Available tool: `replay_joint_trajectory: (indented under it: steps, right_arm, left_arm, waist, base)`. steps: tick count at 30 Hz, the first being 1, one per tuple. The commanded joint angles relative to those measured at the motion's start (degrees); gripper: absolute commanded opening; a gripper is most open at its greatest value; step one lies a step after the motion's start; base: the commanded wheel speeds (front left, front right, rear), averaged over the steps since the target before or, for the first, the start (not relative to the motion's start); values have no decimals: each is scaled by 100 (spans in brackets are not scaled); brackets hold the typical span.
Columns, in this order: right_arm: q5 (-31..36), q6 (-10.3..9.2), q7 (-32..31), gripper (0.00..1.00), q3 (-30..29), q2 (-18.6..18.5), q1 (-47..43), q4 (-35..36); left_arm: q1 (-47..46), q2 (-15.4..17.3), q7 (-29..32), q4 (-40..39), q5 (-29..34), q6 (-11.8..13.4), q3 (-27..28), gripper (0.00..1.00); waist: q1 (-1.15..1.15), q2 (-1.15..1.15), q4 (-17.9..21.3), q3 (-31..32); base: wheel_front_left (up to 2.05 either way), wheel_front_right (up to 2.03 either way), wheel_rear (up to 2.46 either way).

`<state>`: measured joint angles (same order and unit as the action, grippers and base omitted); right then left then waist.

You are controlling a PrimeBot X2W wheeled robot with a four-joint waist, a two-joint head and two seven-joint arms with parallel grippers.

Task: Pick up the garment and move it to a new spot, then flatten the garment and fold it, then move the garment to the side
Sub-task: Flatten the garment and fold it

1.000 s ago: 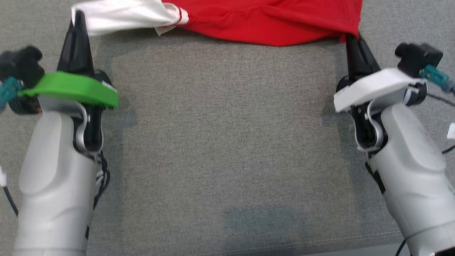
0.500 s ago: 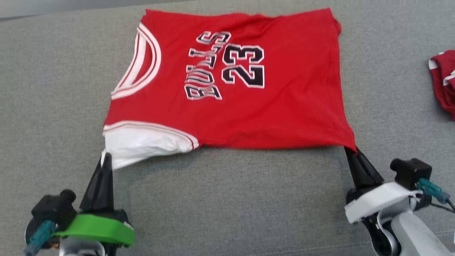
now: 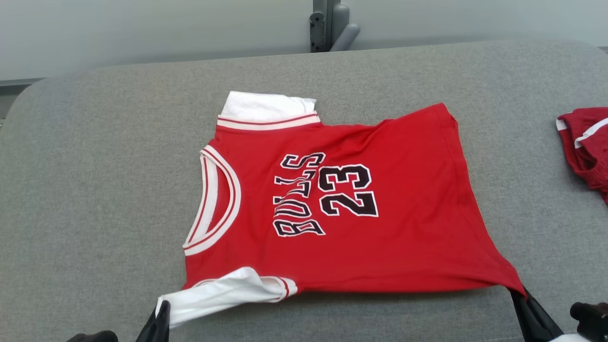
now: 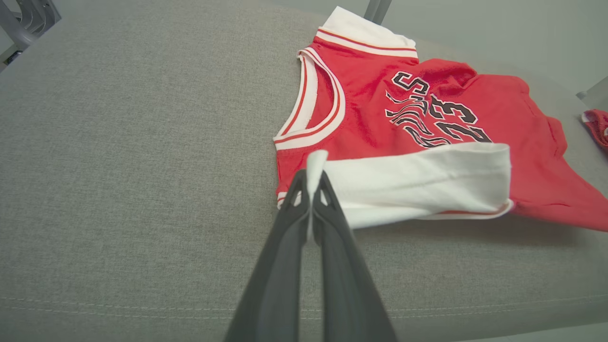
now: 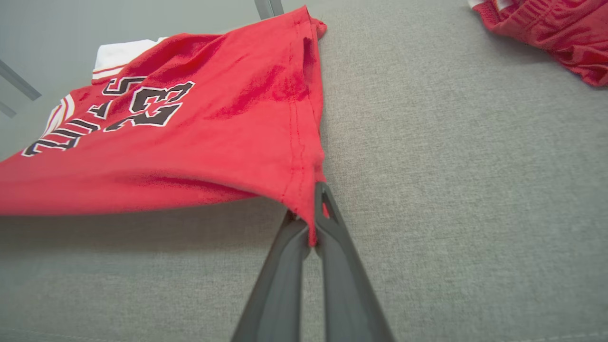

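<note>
Ahead, garment [image 3: 403, 237] corners pinched, left gripper [image 4: 312, 176], right gripper [image 5: 308, 206]

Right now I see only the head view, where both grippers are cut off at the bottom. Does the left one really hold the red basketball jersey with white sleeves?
Observer: Yes. The left gripper is shut on the edge of the near white sleeve of the red basketball jersey.
Operator: And the right gripper?
Observer: The right gripper is shut on the jersey's red hem corner, at the stitched side seam.
</note>
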<state>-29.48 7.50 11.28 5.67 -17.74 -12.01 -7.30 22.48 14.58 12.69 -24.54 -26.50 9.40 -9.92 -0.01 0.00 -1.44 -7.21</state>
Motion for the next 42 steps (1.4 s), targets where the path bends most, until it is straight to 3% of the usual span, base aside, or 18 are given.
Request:
replay_joint_trajectory:
  steps: [1, 9, 24, 36, 37, 38, 39, 42]
  right_arm:
    - [75, -2, -48, 0, -86, -7, -130, 65]
    - [336, -2, -450, 0, -273, 142, -359, 401]
    - [457, -2, -1365, 0, -199, 382, 976, 385]
    - [369, -2, -1109, 0, -57, 411, 1699, -274]
    - [375, -2, -1076, 12, -44, 422, 1740, -324]
    - [396, -2, -1027, 45, -41, 425, 1762, -369]
    - [397, -2, -976, 100, -41, 450, 1779, -404]
    - [504, -2, -682, 100, -131, 493, 1826, -388]
  left_arm:
    - [116, 55, 49, -93, -46, 44, 17, 0]
    - [135, 183, 334, -325, -73, 147, 86, 0]
    - [-1699, 367, 186, 576, 17, -500, -103, 0]
    - [-2534, 145, -502, 1811, -105, -885, -177, 0]
    - [-2587, 128, -566, 1918, -116, -894, -173, 35]
    - [-2641, 102, -658, 2024, -125, -895, -142, 82]
    - [-2687, 82, -749, 2104, -122, -903, -124, 100]
    - [-2770, -11, -1115, 2268, -78, -892, -60, 100]
  waist:
    - [1, 0, -69, 99]
    - [1, 0, -9, 128]
    - [1, 0, 235, -800]
    - [1, 0, 313, -1224]
    - [1, 0, 314, -1238]
    - [1, 0, 312, -1248]
    - [1, 0, 310, -1257]
    - [1, 0, 315, -1250]
  base:
    - [0, 0, 0]
    - [0, 0, 0]
    - [0, 0, 0]
    - [0, 0, 0]
    - [0, 0, 0]
    - [0, 0, 0]
    - [0, 0, 0]
    - [0, 0, 0]
